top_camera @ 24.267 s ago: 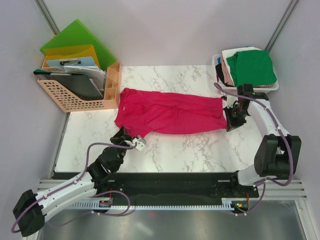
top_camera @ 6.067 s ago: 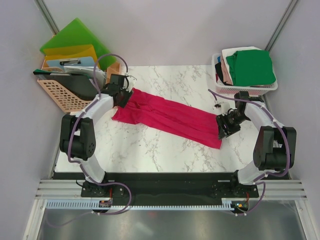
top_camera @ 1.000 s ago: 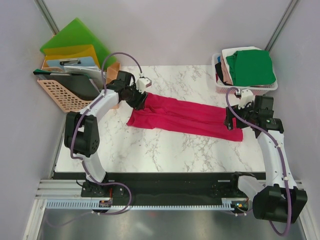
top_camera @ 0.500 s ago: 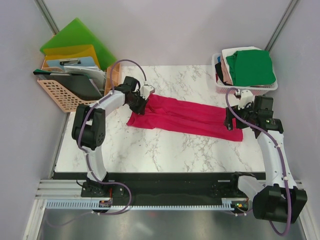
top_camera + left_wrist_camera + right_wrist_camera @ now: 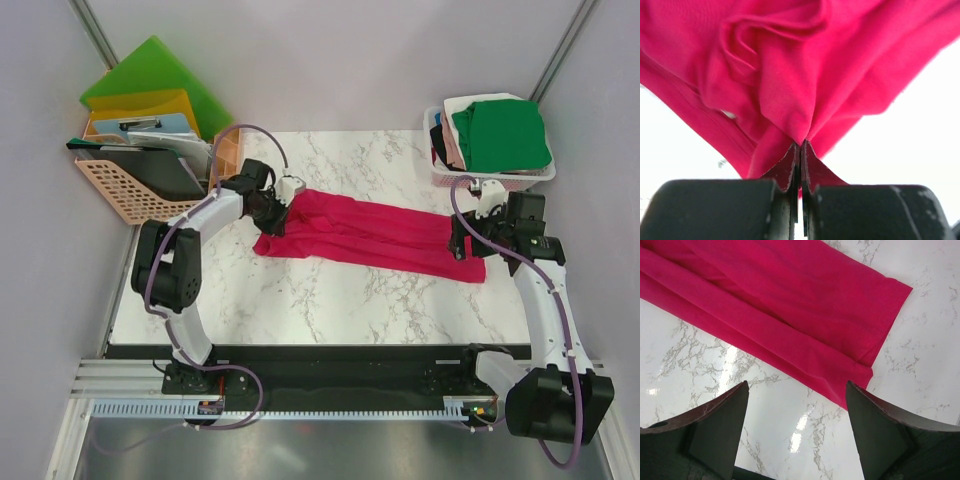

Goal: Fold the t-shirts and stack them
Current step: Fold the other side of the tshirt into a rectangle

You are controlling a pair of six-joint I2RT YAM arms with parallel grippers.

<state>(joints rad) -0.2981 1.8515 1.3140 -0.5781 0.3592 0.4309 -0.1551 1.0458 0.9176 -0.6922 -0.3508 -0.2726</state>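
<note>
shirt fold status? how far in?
Done: the crimson-pink cloth t-shirt lies folded lengthwise into a narrow strip on the marble table. In hand: the left gripper is shut on one bunched end; the right gripper hangs open over the other, straight-edged end. Left: crosswise folds and stacking.

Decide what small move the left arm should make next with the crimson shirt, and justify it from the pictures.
Probably open the gripper and let go of the pinched end where it lies. The left end effector is shut on a bunch of the crimson shirt, which lies as a long narrow strip on the table. The right end effector is open above its other end, holding nothing.
</note>
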